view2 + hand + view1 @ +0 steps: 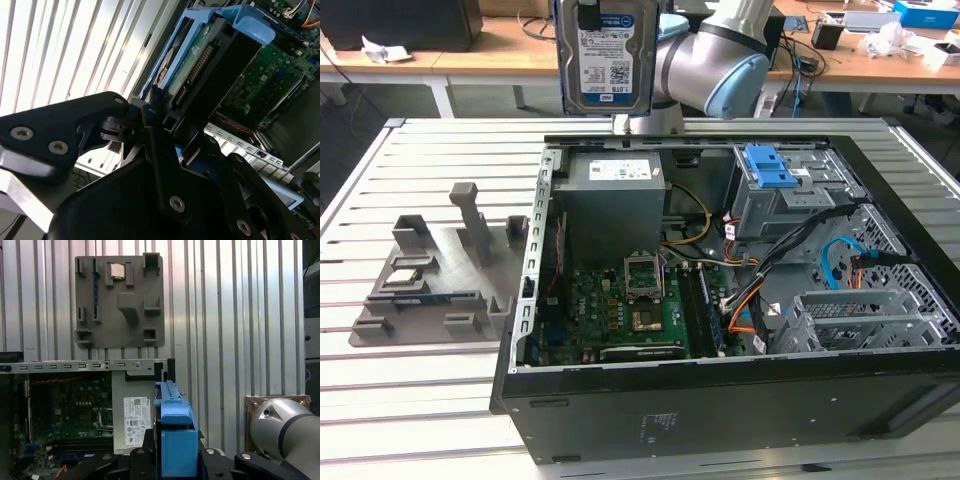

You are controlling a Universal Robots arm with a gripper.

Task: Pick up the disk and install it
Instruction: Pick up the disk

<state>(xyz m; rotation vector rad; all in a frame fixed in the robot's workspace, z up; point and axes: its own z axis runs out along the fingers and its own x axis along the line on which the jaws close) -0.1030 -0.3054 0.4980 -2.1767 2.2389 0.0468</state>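
Note:
The disk (608, 55) hangs upright high above the back of the open computer case (720, 400), label facing the exterior view. In the second wrist view my gripper (165, 125) is shut on the disk (200, 60), with black fingers (152, 107) clamped on its end beside the connector and blue side rails. In the first wrist view the disk (175, 415) appears edge-on as a blue rail between the gripper's (175, 452) black fingers. The grey metal bay with the blue latch (770, 170) sits in the case's back right, below and right of the disk.
A big grey box with a white sticker (613, 195) stands in the case under the disk, with the motherboard (630, 300) in front. Cables (790, 260) cross the case's right half. A grey fixture tray (440, 280) lies on the slatted table (410, 400) at the left.

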